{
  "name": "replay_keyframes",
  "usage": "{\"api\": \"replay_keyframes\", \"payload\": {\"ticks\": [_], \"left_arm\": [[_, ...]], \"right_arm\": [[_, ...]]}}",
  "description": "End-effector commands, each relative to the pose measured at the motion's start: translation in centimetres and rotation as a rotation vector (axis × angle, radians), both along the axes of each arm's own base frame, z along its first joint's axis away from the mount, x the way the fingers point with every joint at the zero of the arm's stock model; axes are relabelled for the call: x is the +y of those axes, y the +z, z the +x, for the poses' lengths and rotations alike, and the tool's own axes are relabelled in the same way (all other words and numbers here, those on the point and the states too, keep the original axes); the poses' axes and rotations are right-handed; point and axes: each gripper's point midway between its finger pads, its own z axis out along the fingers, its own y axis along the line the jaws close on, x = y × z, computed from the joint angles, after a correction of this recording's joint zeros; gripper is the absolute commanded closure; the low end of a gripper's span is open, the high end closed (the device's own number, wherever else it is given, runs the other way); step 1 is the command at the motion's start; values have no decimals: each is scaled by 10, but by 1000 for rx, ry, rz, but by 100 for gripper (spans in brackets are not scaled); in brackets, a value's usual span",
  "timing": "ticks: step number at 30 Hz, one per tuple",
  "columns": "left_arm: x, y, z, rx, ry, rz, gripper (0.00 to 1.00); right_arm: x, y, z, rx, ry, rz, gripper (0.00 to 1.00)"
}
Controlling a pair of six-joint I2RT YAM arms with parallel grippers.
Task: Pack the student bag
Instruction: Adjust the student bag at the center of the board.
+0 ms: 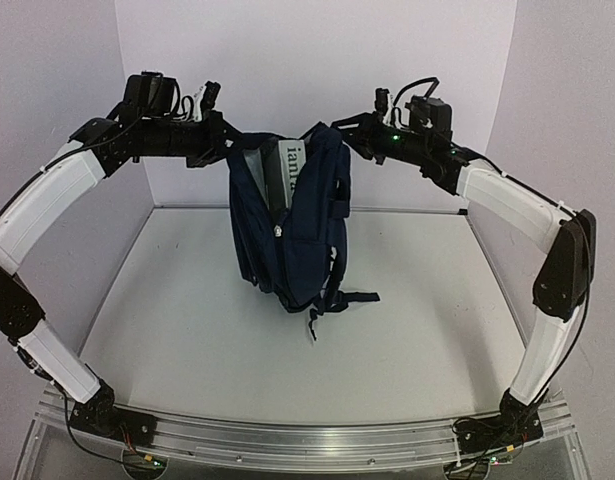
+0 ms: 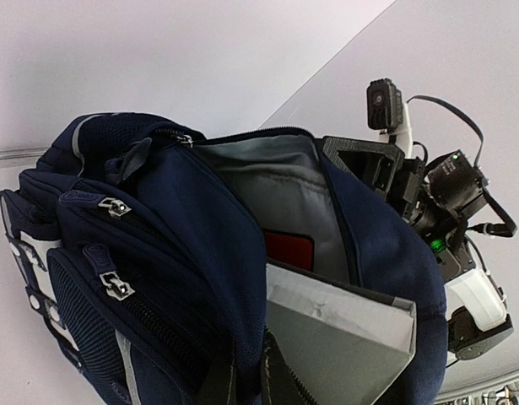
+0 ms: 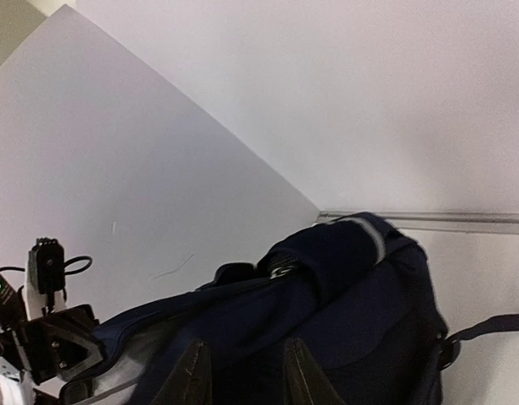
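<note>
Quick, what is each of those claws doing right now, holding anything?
Left gripper: closed on the open rim of the backpack.
Right gripper: closed on the backpack top.

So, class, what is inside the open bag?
A grey book stands in the bag, against grey lining with a red label. Anything below the book is covered.

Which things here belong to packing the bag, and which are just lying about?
Part of the job:
student bag, its top open
grey book, standing in the opening
left hand and right hand, each gripping the bag's rim

Just there:
table
back wall
</note>
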Motion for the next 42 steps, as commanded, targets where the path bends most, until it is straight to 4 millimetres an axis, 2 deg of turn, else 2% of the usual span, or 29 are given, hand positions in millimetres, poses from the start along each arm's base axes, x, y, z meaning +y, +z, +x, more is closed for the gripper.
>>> {"api": "replay_keyframes", "payload": {"ticks": [1, 3, 4, 7, 10, 16, 21, 29, 34, 42], "left_arm": [[22, 101, -4, -297, 115, -247, 100], [33, 104, 5, -335, 198, -265, 100], [41, 104, 12, -348, 254, -263, 100], [48, 102, 27, -361, 324, -258, 100], [44, 100, 39, -354, 330, -260, 100], [35, 99, 49, -356, 318, -242, 100], [36, 99, 50, -360, 325, -232, 100], [36, 99, 47, -358, 318, -224, 100], [35, 96, 47, -351, 307, -217, 100], [27, 90, 48, -331, 274, -215, 100]], "right_arm": [[-43, 35, -5, -97, -152, -78, 47], [-54, 37, -14, -94, -187, -107, 31], [-61, 40, -19, -92, -204, -115, 27], [-77, 55, -43, -95, -227, -107, 21], [-76, 61, -72, -94, -151, -90, 22], [-40, 80, -142, -126, 83, -60, 35], [15, 79, -181, -134, 219, -85, 43], [56, 42, -170, -77, 216, -202, 55], [58, 25, -156, -42, 148, -259, 56], [72, 25, -157, -44, 150, -297, 55]]}}
